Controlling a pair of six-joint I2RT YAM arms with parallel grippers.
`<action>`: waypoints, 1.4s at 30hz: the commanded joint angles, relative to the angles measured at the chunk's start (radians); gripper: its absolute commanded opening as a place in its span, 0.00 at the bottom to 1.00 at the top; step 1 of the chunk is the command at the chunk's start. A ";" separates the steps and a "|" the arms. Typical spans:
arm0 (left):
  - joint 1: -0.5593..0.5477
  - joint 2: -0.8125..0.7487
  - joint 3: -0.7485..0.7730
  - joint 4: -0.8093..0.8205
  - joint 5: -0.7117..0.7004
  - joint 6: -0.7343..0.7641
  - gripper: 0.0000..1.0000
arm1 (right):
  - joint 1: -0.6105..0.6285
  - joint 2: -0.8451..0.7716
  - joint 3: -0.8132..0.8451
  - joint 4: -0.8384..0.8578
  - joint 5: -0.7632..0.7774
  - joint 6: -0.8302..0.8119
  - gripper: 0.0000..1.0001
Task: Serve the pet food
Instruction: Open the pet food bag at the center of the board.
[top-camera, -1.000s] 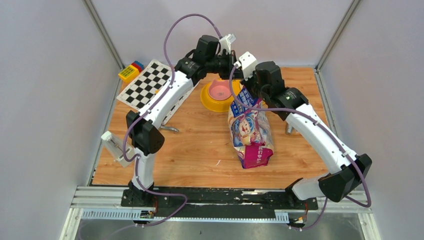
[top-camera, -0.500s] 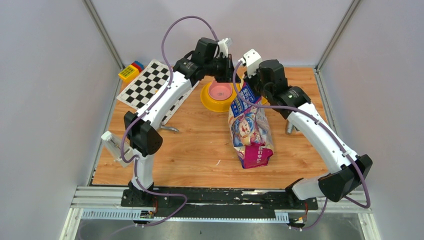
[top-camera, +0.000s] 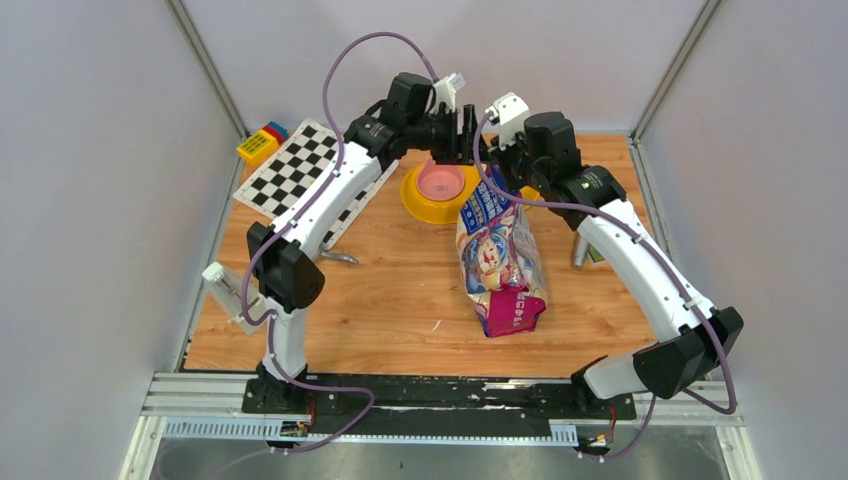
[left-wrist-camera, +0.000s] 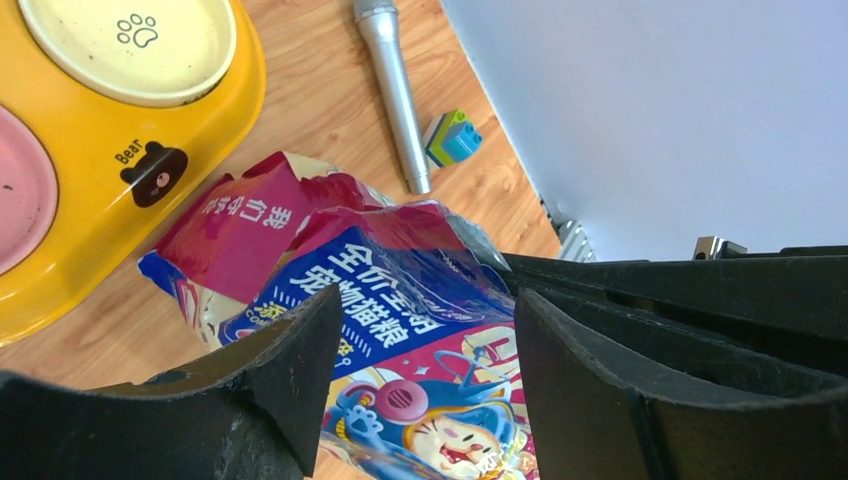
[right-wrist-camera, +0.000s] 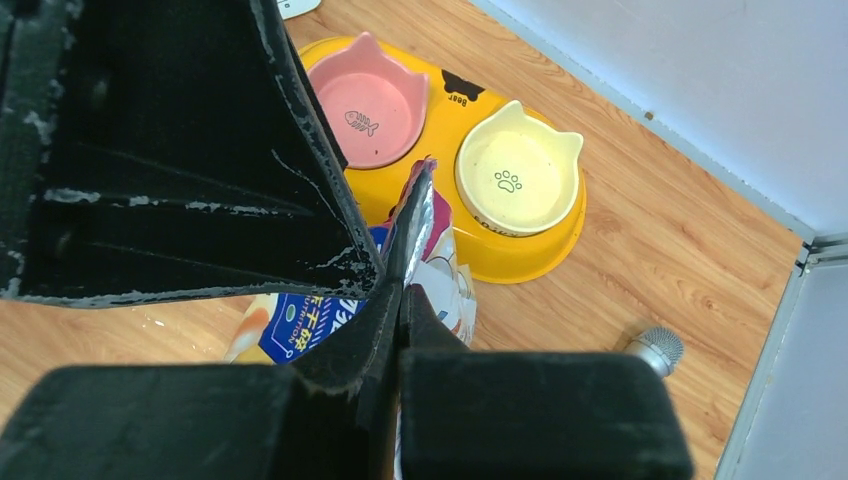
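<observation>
Pinching one food bag (top-camera: 500, 260), right hand (right-wrist-camera: 395, 290)

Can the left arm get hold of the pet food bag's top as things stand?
Probably yes: the left gripper hangs open over the top of the pet food bag, nothing between. The right gripper, shut on that edge, may crowd it.

I operate two arms of identical build. The left arm (top-camera: 335, 195) and right arm (top-camera: 635, 270) have long white shell links, joined by bulky black joint housings (top-camera: 285, 280). A purple cable (top-camera: 325, 95) runs along each arm in loose loops. A small white camera module (top-camera: 507, 105) is fitted at each wrist. The left gripper (left-wrist-camera: 425, 310) has matte black, wedge-shaped fingers (left-wrist-camera: 290, 370). The right gripper (right-wrist-camera: 398, 290) is also black. Both bases sit on a black base plate (top-camera: 440, 395).
</observation>
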 joint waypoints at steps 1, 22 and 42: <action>-0.003 -0.042 0.017 0.049 0.041 -0.030 0.72 | 0.003 0.005 0.035 -0.008 -0.010 0.031 0.00; -0.005 0.031 0.069 0.060 0.039 -0.076 0.69 | 0.016 -0.075 -0.065 0.088 0.044 -0.048 0.00; -0.007 -0.017 -0.018 0.107 0.106 -0.114 0.63 | 0.019 -0.141 -0.157 0.242 0.048 -0.074 0.00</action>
